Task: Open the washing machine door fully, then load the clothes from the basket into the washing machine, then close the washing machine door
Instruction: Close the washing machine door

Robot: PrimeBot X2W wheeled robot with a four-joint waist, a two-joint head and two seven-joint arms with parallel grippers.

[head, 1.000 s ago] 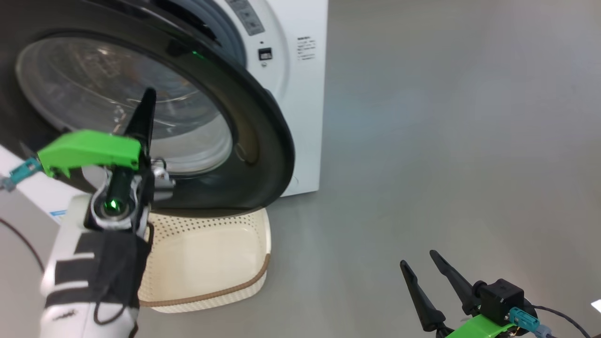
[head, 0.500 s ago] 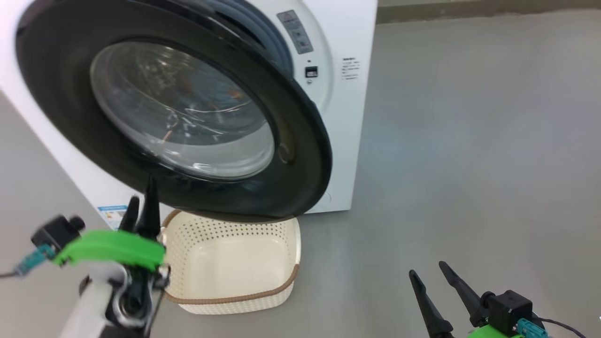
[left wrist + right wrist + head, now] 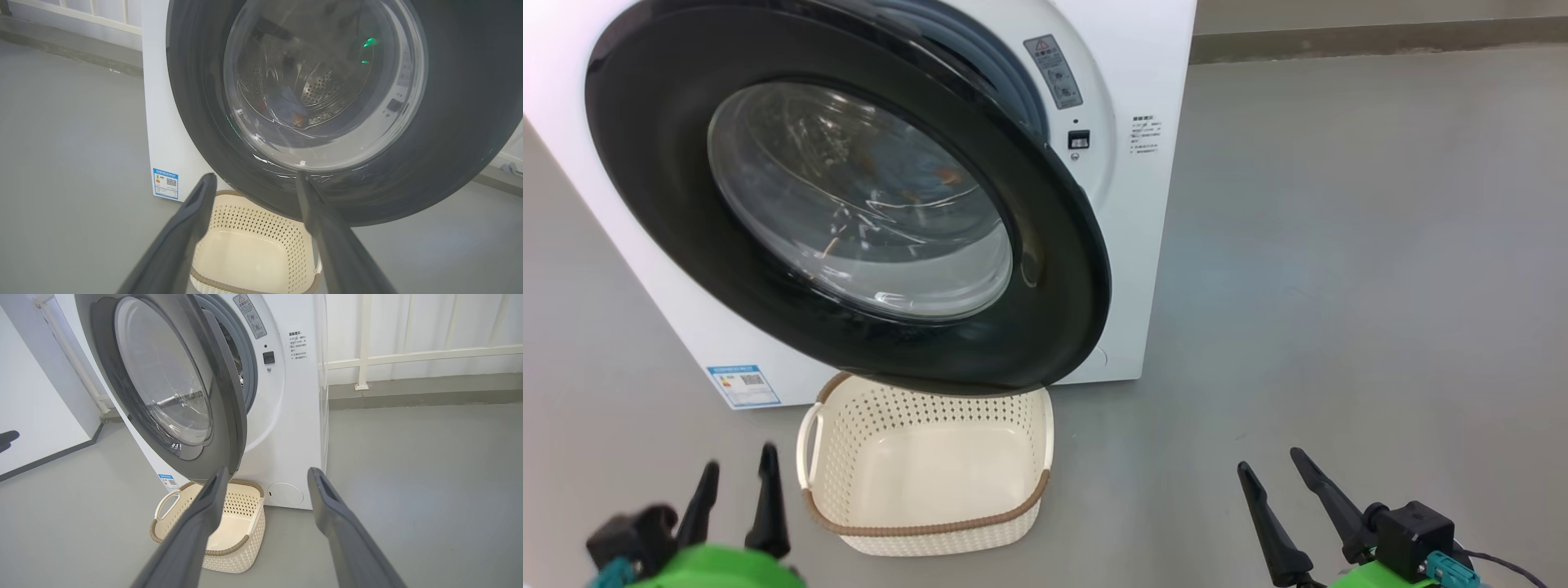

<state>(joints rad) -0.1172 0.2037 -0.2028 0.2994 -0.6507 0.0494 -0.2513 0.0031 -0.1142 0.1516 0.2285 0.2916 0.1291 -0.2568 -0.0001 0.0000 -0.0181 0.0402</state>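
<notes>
Bright even light, soft shadows, slight haze

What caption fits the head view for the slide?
Head view: washing machine door ajar above the empty basket; left gripper and right gripper open, low, holding nothing.

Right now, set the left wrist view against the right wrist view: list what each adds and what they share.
Left wrist adds: the clothes and steel drum, seen through the washing machine door. Right wrist adds: the grey gasket, the round hatch. Shared: that door, ajar, the empty basket and a white railing.
</notes>
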